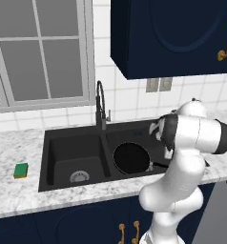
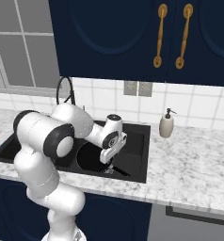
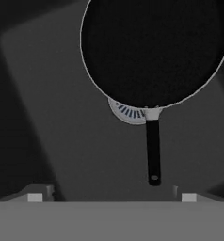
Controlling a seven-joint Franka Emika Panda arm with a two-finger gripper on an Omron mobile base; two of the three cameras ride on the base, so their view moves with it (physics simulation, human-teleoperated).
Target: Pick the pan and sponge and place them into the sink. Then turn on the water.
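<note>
Inside the sink's (image 1: 53, 157) right basin the pan (image 1: 130, 158) lies, fingers (image 3: 111, 197) wide above

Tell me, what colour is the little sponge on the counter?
The sponge is green on top with a yellow edge below, clearest in the left base view.

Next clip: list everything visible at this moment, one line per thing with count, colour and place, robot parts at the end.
pan: 1, black, in the right basin of the sink, handle toward the right
sponge: 1, green over yellow, on the counter left of the sink
sink: 1, black, two basins, set in the counter
drains: 2, silver, one in the left basin, one half under the pan
faucet: 1, black, behind the sink, no stream visible
soap bottle: 1, white, on the counter right of the sink
counter: 1, white-grey marble
cabinets: navy, gold handles, above and below
window: 1, grey frame, back left
pincer: 1, open, above the pan handle
</note>
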